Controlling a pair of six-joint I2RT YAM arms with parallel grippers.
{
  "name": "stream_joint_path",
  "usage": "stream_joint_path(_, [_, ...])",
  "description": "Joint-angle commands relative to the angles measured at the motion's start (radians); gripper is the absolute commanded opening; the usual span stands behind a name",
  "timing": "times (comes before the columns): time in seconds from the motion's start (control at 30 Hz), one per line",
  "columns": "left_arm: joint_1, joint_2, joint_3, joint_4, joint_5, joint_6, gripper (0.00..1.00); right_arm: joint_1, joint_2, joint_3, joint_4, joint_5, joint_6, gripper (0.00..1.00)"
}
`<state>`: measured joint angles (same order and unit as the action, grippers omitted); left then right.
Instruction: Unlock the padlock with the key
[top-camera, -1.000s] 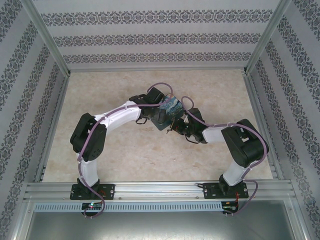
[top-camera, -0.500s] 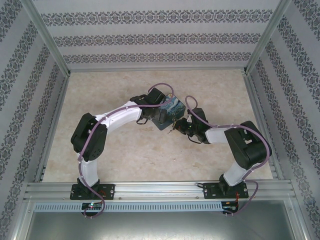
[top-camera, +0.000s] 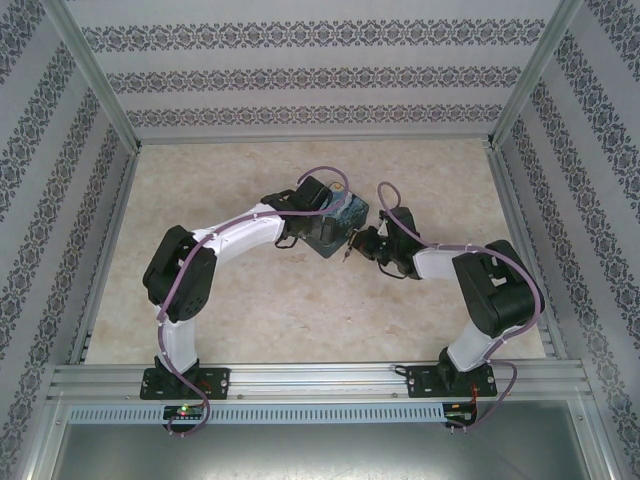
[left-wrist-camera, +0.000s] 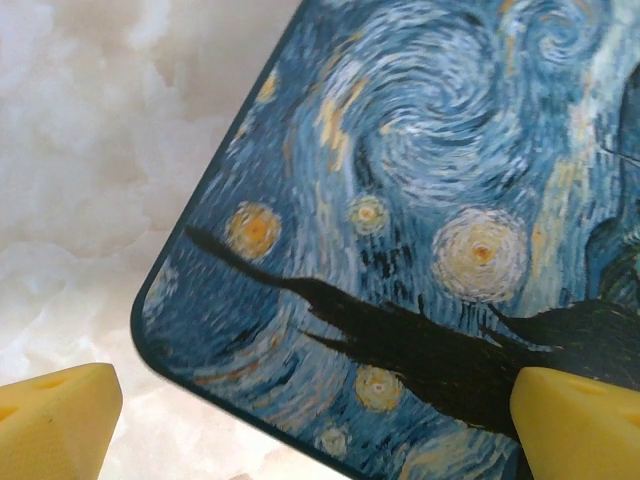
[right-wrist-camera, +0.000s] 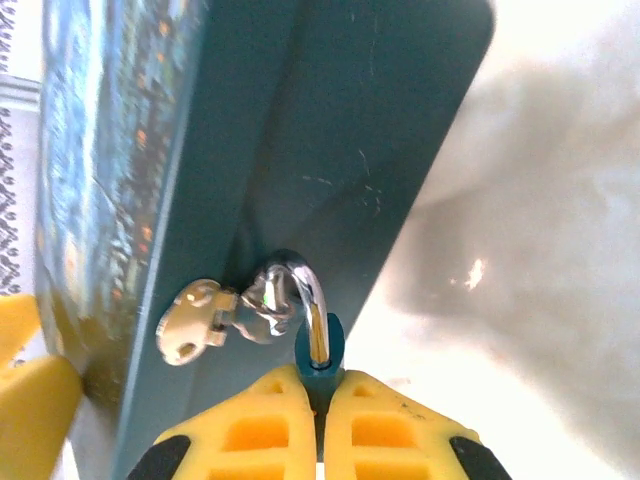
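Right wrist view: tin (right-wrist-camera: 330, 120), dark teal side; hasp (right-wrist-camera: 200, 322) at lower left. Padlock (right-wrist-camera: 320, 355) low centre, teal body, bright curved shackle (right-wrist-camera: 310, 300) hooked through the hasp. Right gripper (right-wrist-camera: 320, 392) pressed together on the padlock body.
Left wrist view: printed lid, rounded corner lower left. Left gripper (left-wrist-camera: 315, 425) spread wide across it.
Top view: tin mid-frame, bare marbled table (top-camera: 200, 180) on all sides.

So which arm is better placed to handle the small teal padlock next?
Right, probably. The right gripper pinches the small teal padlock, whose silvery shackle hangs in the clasp of the blue painted tin. The left gripper sits open over that tin.
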<state>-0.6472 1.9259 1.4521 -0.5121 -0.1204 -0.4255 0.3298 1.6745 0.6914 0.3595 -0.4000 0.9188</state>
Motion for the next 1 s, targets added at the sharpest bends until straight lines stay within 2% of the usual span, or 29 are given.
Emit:
stream_joint_path(0.0, [-0.005, 0.073, -0.059, -0.129, -0.007, 0.037, 1.0, -0.045, 0.027, 0.067, -0.018, 0.001, -0.004, 0.0])
stream_joint_path(0.33, [-0.006, 0.1, -0.037, -0.132, 0.01, 0.029, 1.0, -0.135, 0.051, 0.075, -0.032, -0.053, -0.048, 0.0])
stream_joint_path(0.6, [-0.003, 0.149, 0.075, -0.169, 0.002, 0.043, 1.0, -0.144, -0.059, -0.048, -0.022, -0.101, -0.045, 0.0])
stream_joint_path(0.73, [0.005, 0.183, 0.172, -0.208, 0.001, 0.067, 1.0, -0.099, -0.14, -0.134, -0.009, -0.105, -0.023, 0.0])
stream_joint_path(0.97, [0.049, 0.199, 0.337, -0.267, 0.072, 0.077, 1.0, 0.128, -0.241, -0.201, -0.007, -0.026, 0.025, 0.0])
